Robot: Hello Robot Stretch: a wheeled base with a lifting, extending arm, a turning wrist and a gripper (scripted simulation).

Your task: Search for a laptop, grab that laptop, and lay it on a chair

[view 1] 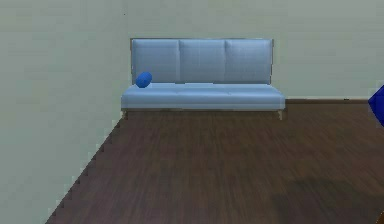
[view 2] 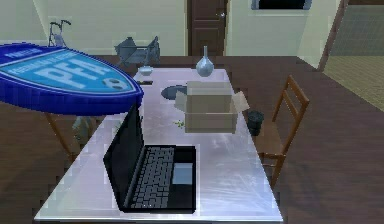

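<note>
An open black laptop point(view 2: 150, 165) stands on the near end of a pale table point(view 2: 240, 170) in the arm side view, with its screen toward the view's left. A wooden chair point(view 2: 282, 125) stands at the table's right side, its seat partly tucked under the edge.
On the table stand an open cardboard box point(view 2: 210, 105) and a blue-grey vase point(view 2: 204, 66). A large blue oval board point(view 2: 65, 75) juts in at the left. A dark door point(view 2: 207, 25) is at the back. The forward view shows a light-blue sofa point(view 1: 200, 80) with a blue cushion point(view 1: 144, 80) and dark wood floor.
</note>
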